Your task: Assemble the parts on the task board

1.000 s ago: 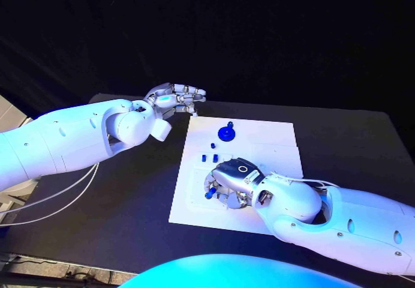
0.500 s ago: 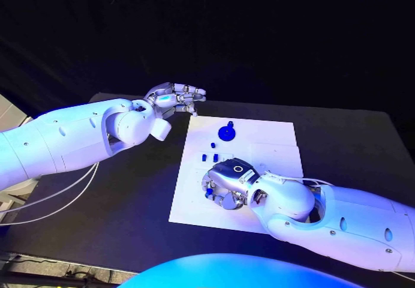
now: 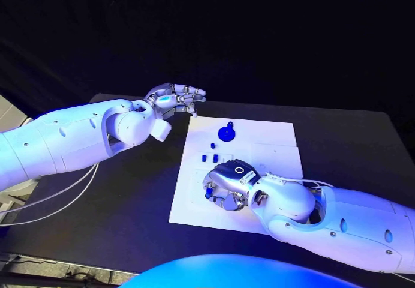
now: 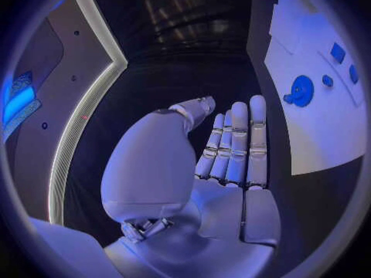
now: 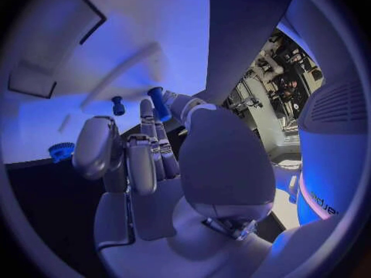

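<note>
Flat white rectangular task board (image 3: 250,141) in the middle of the black table (image 3: 129,180), long side running away from the robot. On its far end a round blue disc-shaped part (image 3: 226,132) with a small knob; nearer in, a small blue peg (image 3: 213,145) and two short blue pieces (image 3: 210,158) side by side. Right hand (image 3: 229,183) low over the board's near half, fingers curled down around a short blue cylindrical part (image 3: 208,193). In the right wrist view, that blue cylinder (image 5: 158,103) upright at the fingertips, seemingly pinched between thumb and a finger; a second small blue peg (image 5: 117,105) standing on the board just beside, and the disc (image 5: 61,151) near the board's edge. Left hand (image 3: 176,97) raised beyond the board's far left corner, off the board; in the left wrist view fingers (image 4: 235,143) straight, held side by side, nothing in them. Bare board at the near edge and far right; bare table left and right of it.
</note>
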Controlling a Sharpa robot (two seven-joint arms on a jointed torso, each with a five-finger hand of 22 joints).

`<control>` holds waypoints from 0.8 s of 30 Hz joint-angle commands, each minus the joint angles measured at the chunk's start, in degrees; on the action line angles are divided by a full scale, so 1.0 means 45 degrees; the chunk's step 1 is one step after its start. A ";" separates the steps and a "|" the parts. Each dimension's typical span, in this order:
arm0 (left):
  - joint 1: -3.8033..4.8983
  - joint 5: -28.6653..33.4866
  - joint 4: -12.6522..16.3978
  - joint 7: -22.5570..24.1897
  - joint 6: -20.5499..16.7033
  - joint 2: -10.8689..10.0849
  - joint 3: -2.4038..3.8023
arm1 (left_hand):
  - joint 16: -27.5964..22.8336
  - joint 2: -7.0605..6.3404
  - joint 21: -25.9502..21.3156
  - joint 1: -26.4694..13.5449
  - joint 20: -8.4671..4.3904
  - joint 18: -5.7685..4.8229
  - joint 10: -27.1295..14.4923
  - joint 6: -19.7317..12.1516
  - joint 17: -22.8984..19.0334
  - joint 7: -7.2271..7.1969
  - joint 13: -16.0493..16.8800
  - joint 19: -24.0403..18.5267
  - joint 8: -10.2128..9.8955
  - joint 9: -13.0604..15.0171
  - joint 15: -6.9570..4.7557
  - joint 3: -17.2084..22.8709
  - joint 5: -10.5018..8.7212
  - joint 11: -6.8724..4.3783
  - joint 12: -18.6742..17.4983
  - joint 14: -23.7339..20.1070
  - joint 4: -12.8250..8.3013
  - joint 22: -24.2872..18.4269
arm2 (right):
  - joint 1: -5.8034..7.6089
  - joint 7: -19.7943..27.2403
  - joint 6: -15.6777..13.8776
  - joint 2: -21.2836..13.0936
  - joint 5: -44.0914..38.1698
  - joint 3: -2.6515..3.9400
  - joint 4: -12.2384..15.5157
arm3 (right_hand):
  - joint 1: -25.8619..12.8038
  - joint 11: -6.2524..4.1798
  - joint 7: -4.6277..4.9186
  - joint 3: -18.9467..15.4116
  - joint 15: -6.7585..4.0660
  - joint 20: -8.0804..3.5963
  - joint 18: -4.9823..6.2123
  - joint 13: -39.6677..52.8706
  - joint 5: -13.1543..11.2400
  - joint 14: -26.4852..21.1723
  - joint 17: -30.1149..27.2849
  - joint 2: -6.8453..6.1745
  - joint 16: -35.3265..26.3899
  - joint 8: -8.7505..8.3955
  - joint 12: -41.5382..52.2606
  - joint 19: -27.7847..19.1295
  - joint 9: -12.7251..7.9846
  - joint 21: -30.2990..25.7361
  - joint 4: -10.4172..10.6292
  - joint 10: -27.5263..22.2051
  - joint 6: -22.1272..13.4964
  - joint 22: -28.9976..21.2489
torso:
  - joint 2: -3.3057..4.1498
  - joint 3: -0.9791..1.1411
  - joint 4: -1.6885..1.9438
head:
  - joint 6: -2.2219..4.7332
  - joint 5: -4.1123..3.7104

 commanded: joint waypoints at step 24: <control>0.0006 -0.0043 -0.0006 0.0147 0.0108 -0.0025 -0.0009 | -0.0045 0.0032 -0.0055 -0.0109 0.0032 0.0186 -0.0087 -0.0124 -0.0023 0.0235 -0.0019 0.0027 0.0026 -0.0015 0.0068 -0.0065 0.0017 -0.0024 0.0091 0.0017 0.0045 -0.0021 | 0.0810 0.2049 -0.3031 -0.1983 0.2726 0.0143 0.0772 | 0.1960 0.0124 -0.0183 -0.7409 0.0193 0.0267 0.0613 -0.0014 0.0656 0.0032 -0.1846 0.1266 -0.1112 -0.0775 0.2211 0.0017 -0.0756 -0.3347 0.1550 -0.3016 -0.1108 -0.2173 | -0.0046 -0.0036 -0.0028 | 0.0288 -0.0197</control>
